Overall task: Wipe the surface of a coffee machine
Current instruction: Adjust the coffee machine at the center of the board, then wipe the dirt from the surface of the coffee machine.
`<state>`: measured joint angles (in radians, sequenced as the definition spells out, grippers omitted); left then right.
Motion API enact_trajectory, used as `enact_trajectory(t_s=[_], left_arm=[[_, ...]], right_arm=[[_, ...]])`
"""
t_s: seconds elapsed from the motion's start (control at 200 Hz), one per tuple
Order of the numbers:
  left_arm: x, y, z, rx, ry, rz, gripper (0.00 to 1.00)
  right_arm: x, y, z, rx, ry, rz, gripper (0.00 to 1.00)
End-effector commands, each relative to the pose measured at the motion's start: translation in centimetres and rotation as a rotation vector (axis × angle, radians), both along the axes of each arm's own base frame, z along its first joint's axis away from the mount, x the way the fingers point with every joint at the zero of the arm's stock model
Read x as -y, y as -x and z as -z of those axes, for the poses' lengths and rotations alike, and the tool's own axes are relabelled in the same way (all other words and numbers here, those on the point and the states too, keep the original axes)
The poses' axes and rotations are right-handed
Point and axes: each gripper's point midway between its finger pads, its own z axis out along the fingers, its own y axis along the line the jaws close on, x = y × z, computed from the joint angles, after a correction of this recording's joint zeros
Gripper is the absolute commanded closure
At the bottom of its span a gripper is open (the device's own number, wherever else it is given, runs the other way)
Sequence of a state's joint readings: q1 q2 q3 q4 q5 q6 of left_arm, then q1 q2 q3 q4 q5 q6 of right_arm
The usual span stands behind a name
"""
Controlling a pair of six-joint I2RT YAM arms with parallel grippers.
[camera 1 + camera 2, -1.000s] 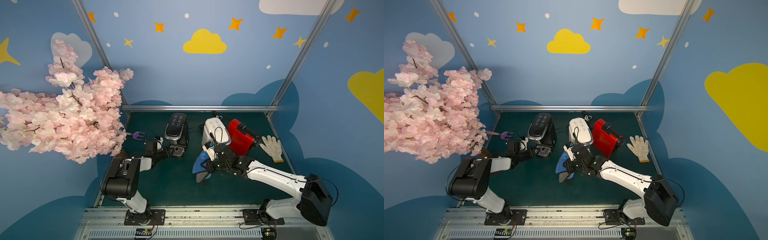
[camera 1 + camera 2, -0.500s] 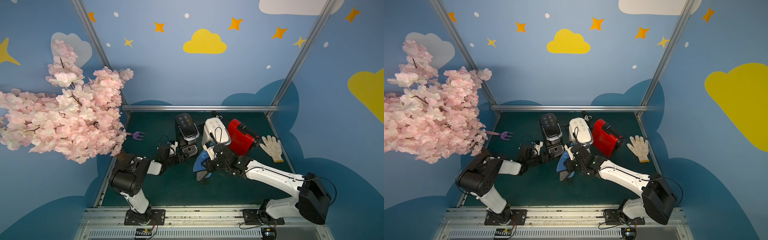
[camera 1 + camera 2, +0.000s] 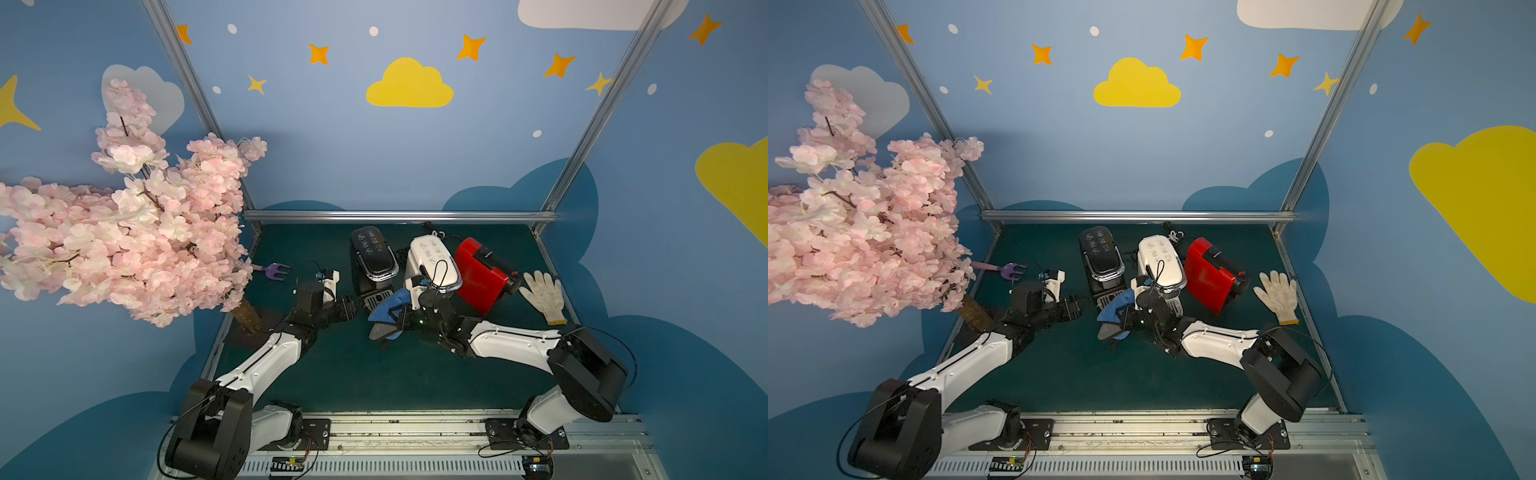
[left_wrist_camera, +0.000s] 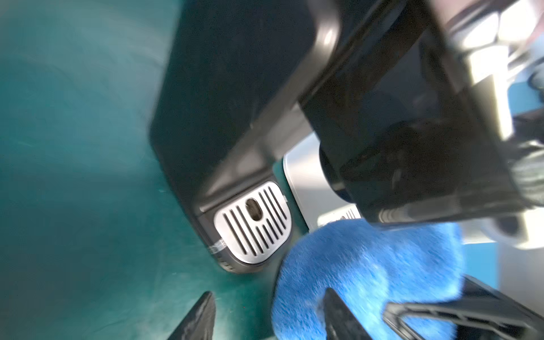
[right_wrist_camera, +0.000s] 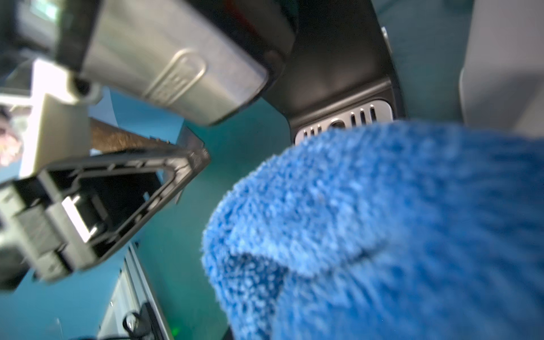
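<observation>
The black coffee machine (image 3: 372,259) stands upright at the back of the green mat (image 3: 374,374), just beside a white machine (image 3: 432,262). The right gripper (image 3: 404,318) is clamped on a blue cloth (image 3: 386,309), held before the drip tray (image 4: 253,223). The left gripper (image 4: 268,291) has its jaws apart and empty, near that tray.

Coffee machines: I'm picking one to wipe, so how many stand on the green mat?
3: glossy black coffee machine on the left, white coffee machine in the middle, red coffee machine on the right. None appears hidden.
</observation>
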<state>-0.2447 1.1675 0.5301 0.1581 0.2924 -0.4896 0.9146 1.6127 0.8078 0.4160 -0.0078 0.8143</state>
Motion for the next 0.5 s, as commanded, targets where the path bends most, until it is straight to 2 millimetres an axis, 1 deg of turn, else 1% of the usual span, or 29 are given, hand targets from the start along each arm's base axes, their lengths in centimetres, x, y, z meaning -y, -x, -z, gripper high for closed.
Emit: enact_trajectory(t_s=[0.0,0.01,0.035,0.095,0.24,0.32,0.42,0.496], left_arm=[[-0.9,1.6,2.1,-0.028,-0.049,-0.005,0.41],[-0.9,1.6,2.1,-0.022,-0.049,-0.005,0.41],[-0.9,1.7,2.2,-0.011,-0.048,-0.004,0.42],[-0.9,2.0,2.3,0.016,-0.050,0.006,0.42],[-0.8,2.4,3.6,0.004,-0.063,0.028,0.42],[-0.9,2.4,4.4,-0.011,-0.058,0.021,0.42],[-0.3,2.4,4.5,-0.024,-0.031,0.047,0.42],[0.0,2.6,4.4,-0.030,-0.020,0.067,0.42]], right_arm=[[-1.5,-2.4,-3.3,0.063,-0.198,0.099,1.00],[-1.5,-2.5,-3.3,0.062,-0.204,0.101,1.00],[-2.0,-2.8,-3.9,0.078,-0.245,0.103,1.00],[-2.5,-3.4,-3.6,0.076,-0.290,0.121,1.00],[-3.2,-5.0,-1.8,0.013,-0.380,0.205,1.00],[-3.6,-5.7,-0.8,0.005,-0.398,0.245,1.00],[-4.1,-6.6,-0.9,0.050,-0.431,0.271,1.00],[-3.8,-7.3,-0.9,0.083,-0.411,0.322,1.00]])
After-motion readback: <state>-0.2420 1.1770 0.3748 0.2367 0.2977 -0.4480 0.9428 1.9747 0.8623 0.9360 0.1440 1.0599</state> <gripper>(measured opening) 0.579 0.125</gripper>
